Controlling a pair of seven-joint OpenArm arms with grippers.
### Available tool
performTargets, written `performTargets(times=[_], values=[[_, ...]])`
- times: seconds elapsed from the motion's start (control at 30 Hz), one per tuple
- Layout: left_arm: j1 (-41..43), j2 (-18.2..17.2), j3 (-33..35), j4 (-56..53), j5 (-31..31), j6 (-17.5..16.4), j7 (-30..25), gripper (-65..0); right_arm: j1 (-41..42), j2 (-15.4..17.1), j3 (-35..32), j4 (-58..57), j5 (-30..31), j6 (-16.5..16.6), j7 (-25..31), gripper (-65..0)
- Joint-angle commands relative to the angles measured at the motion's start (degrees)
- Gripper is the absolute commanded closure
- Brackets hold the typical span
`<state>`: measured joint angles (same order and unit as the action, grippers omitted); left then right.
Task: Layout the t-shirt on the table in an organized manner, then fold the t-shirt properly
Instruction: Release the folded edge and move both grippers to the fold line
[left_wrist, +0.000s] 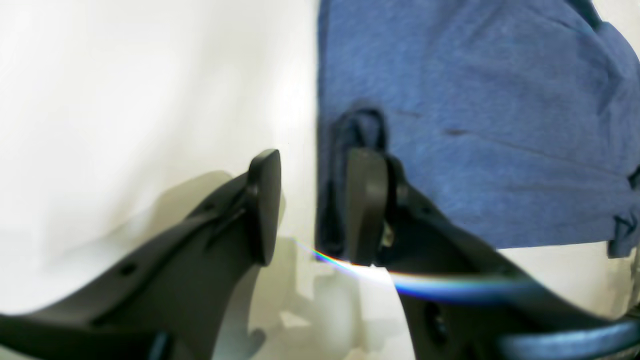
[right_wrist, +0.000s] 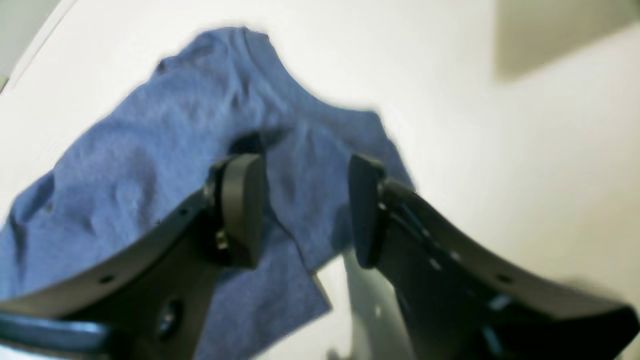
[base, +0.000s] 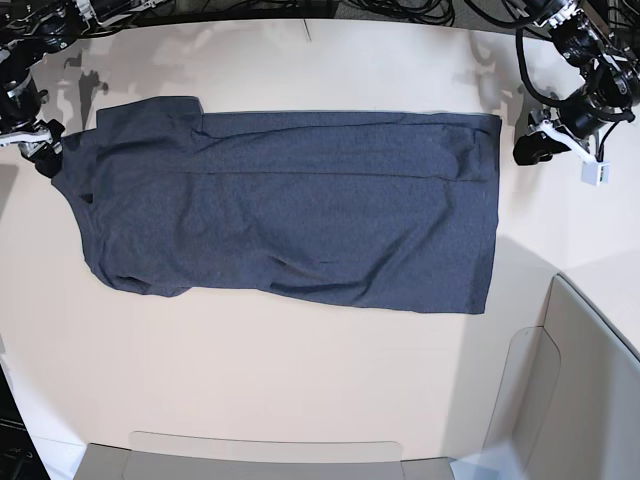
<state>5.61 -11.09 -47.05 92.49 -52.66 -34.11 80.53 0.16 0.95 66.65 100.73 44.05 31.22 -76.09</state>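
Lay spread across the upper middle of the tabletop (base: 300, 400), the t-shirt (base: 300, 210), long axis running 9 to 3 o'clock in the base view, with no lettering showing. Looked already narrowed lengthwise, with seams or fold lines running along the length; sleeve bulk bunched at the 9 o'clock end, straight edge at the 3 o'clock end.

Flanked at both short ends by 2 arms. Right end effector (right_wrist: 300, 210) hung at the 9 o'clock end, jaws spread apart, cloth lying on the tabletop well below the pads in the right wrist view; not clamped on it, as far as could be judged. Left end effector (left_wrist: 315, 205) sat just off the 3 o'clock end near the far corner, jaws parted, one pad over bare tabletop and the other over the cloth edge, gripping nothing.

Judged as the relation that matters: shirt stretched straight between the 2 end effectors, each about equally close to its own end. Likely next: pinching both far corners, or carrying one short end toward the other. Risk judged at the rumpled 9 o'clock end, where layers could be caught unevenly.
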Motion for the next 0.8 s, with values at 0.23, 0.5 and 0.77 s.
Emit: performTargets(times=[0.23, 0.5, 0.77], values=[[1.0, -1.6, -5.4, 3.9, -1.3, -0.2, -2.2, -22.4, -1.1, 1.4, 3.7, -13.0, 4.3, 0.4, 0.0, -28.1], [4.8, -1.8, -5.5, 13.0, -1.2, -0.2, -2.2, -22.4, -1.4, 1.4, 8.0, -13.5, 4.3, 0.4, -0.1, -28.0], [7.2, -1.7, -5.5, 13.3, -1.3, -0.2, -2.2, -22.4, -0.2, 1.3, 8.3, -13.7, 3.7, 0.1, 0.3, -28.0]])
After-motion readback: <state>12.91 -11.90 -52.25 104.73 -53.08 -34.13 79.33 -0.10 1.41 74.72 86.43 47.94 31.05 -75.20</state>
